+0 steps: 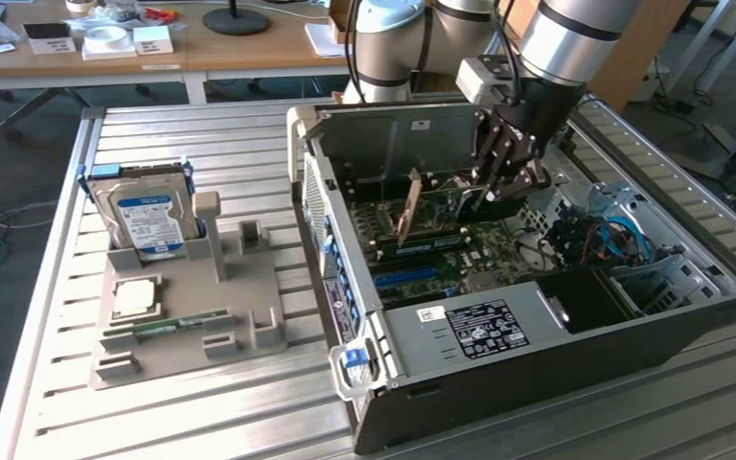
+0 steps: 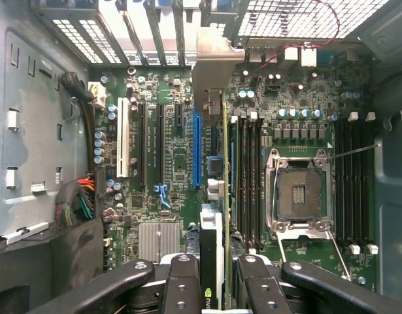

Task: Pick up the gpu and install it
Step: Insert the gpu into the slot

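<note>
Currently my gripper [image 2: 217, 288] is clamped on the gpu [image 2: 225, 190], holding it upright inside the open computer case [image 1: 535, 383]. The card stands edge-on over the motherboard [image 2: 178, 157], just beside the long blue slot [image 2: 197, 147], with its silver bracket [image 2: 217, 59] at the far end.

The silver-and-grey jointed arm [image 1: 570, 38] is reaching steeply down, its wrist pointing almost straight downward. Its black multi-link gripper [image 1: 505, 187] is hanging with fingers [image 2: 181, 288] drawn close, seemingly pinching the thin dark gpu card [image 2: 212, 255] edge-on between them.
</note>
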You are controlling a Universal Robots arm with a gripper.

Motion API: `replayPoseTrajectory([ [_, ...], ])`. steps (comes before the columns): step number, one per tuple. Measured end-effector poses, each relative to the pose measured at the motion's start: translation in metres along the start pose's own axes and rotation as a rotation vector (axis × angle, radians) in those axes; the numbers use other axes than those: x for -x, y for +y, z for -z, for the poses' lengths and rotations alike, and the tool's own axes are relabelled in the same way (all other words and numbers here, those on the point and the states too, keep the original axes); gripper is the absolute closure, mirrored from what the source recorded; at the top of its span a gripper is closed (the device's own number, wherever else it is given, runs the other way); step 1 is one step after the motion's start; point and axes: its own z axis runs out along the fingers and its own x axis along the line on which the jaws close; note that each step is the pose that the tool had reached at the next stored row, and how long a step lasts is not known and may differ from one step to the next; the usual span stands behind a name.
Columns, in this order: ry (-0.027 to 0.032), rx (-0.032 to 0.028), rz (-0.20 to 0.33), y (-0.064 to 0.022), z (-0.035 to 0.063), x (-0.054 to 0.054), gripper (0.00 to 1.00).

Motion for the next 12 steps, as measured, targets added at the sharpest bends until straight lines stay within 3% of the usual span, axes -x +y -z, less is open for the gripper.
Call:
replayPoseTrajectory([
  [12,0.0000,-0.0003,0.000,-0.0003,-0.0032,-0.0008,0.73],
])
